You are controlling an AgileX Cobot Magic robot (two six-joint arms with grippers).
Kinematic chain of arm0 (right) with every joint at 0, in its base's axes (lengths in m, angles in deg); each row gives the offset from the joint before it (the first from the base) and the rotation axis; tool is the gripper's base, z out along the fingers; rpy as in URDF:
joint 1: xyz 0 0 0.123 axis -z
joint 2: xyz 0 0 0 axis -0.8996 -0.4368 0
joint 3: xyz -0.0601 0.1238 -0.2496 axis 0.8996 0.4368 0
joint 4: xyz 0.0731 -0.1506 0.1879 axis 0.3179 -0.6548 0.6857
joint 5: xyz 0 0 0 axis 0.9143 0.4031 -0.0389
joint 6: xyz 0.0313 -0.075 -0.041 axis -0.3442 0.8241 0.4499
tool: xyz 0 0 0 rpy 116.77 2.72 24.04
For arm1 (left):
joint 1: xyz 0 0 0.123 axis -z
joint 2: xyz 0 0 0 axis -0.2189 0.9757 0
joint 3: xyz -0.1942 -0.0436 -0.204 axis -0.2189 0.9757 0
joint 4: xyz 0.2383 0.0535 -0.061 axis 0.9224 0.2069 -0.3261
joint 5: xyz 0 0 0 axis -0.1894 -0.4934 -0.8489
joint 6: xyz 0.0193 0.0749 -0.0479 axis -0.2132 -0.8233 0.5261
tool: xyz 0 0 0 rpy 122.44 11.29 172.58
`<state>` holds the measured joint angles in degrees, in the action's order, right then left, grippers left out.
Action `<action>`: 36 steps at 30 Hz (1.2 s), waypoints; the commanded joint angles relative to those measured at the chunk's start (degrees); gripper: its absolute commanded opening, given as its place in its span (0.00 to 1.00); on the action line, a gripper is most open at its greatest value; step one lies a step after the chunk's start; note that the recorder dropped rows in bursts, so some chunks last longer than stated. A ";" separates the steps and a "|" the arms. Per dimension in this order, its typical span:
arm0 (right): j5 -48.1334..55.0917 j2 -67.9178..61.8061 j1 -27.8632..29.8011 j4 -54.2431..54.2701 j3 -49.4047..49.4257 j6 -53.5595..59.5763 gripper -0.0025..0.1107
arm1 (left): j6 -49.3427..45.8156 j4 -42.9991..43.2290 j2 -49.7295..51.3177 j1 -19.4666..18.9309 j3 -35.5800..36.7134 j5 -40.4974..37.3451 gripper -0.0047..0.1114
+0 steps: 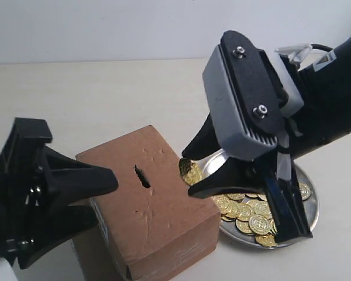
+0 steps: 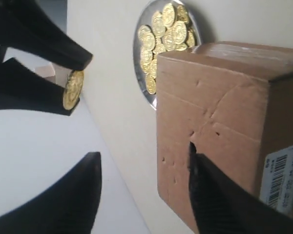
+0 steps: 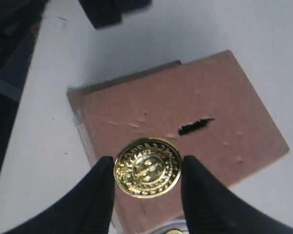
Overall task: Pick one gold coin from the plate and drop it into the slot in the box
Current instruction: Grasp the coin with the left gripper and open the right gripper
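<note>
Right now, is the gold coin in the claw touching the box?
Apart. The left wrist view shows a clear gap between the gold coin and the box.

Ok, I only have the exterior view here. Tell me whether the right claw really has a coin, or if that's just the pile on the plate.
Observer: It has one. The right wrist view shows the right claw pinching a small round gold coin by its rim.
Operator: Give me its line-up with the slit.
Observer: In that view the coin appears beside the dark ragged slot in the brown cardboard box, nearer the box's edge, not covering it.
Operator: Report the left claw.
Observer: The left wrist view shows the left claw open and empty, close to the box.
</note>
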<state>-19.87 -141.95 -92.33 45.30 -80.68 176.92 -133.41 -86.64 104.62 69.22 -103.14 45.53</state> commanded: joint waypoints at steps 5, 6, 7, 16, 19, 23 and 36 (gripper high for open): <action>1.52 -0.47 -5.99 0.57 -0.20 -0.79 0.36 | -2.59 1.87 5.27 5.39 -3.43 6.47 0.46; 1.52 -1.04 -6.46 0.57 -0.20 -0.79 0.36 | -2.59 2.26 5.53 6.18 -4.05 6.47 0.46; 1.52 -1.62 -6.44 0.42 -0.20 -0.79 0.36 | -2.59 2.58 5.64 7.01 -4.50 6.47 0.46; 1.93 -3.97 -6.44 0.90 -0.20 -0.79 0.36 | -3.06 4.21 8.31 9.70 -6.70 4.14 0.46; 2.08 -3.97 -6.44 0.90 -0.20 -0.89 0.36 | -3.06 4.80 9.68 9.70 -6.70 4.05 0.46; 2.17 -3.97 -6.44 0.90 -0.20 -0.89 0.36 | -3.06 6.24 10.80 9.70 -6.70 2.98 0.46; 2.15 -3.97 -6.44 2.44 -0.20 -0.68 0.36 | -3.06 6.34 12.04 9.70 -9.65 0.77 0.46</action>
<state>-17.96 -145.93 -98.67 46.62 -80.68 176.12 -136.68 -80.47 115.74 78.53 -111.32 46.73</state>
